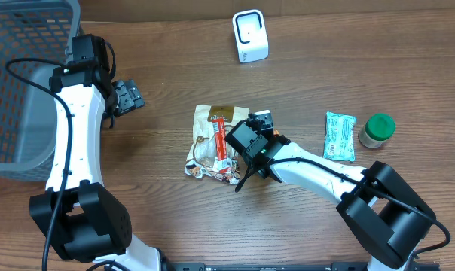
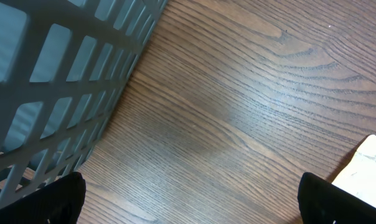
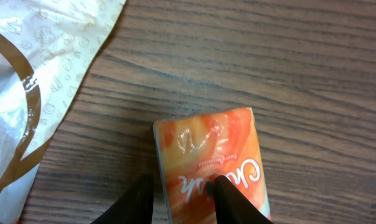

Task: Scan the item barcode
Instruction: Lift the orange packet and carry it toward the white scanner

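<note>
Centre frame: snack bag (image 1: 206,154), just beside it orange packet (image 3: 206,143) under part-open right jaws. Likely best: lift clear, turn barcode face toward scanner (image 1: 250,36) at upper centre, hold flat and steady. Barcode not visible.

Left arm (image 1: 73,143) extended beside basket (image 1: 16,83), left jaws spread, empty. Right arm (image 1: 318,169) low over worktop (image 1: 348,60) from lower right, wrist tipped down.

Orange packet (image 3: 208,155), grey lattice basket (image 1: 16,45), green-lidded jar (image 1: 378,128), brown wood-grain table (image 1: 175,60).
</note>
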`<state>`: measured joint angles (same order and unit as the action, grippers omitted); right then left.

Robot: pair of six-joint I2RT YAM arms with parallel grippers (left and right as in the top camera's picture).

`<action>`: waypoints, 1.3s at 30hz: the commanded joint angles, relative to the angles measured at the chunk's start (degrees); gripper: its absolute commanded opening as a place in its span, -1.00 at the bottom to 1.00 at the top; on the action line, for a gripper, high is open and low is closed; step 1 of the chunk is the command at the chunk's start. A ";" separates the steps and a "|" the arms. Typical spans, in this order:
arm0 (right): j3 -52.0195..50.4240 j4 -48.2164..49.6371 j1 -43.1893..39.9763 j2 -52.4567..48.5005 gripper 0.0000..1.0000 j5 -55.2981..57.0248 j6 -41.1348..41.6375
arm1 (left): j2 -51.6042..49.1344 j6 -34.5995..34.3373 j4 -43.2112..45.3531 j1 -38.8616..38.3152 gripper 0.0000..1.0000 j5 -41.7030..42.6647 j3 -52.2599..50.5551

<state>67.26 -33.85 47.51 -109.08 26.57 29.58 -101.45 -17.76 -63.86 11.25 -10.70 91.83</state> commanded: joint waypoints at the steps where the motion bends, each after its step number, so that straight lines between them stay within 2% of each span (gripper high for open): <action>1: -0.28 0.59 0.00 1.60 -0.35 1.44 -2.56 | 1.49 1.05 0.02 -0.39 1.00 0.22 0.90; 12: -2.75 0.74 0.00 1.60 -0.36 0.42 -4.39 | 1.49 1.05 0.02 -0.39 1.00 0.22 0.90; 23: -3.89 1.68 -0.02 1.60 -0.53 0.44 -4.39 | 1.49 1.05 0.02 -0.39 1.00 0.22 0.90; 37: -3.17 1.66 -0.24 1.62 -0.54 1.84 -5.68 | 1.49 1.05 0.02 -0.39 1.00 0.22 0.90; 39: -3.17 1.66 -0.24 1.62 -0.59 1.84 -5.68 | 1.49 1.05 0.02 -0.39 1.00 0.22 0.90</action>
<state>64.25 -32.23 47.44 -108.90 27.53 24.23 -101.45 -17.76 -63.86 11.25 -10.70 91.83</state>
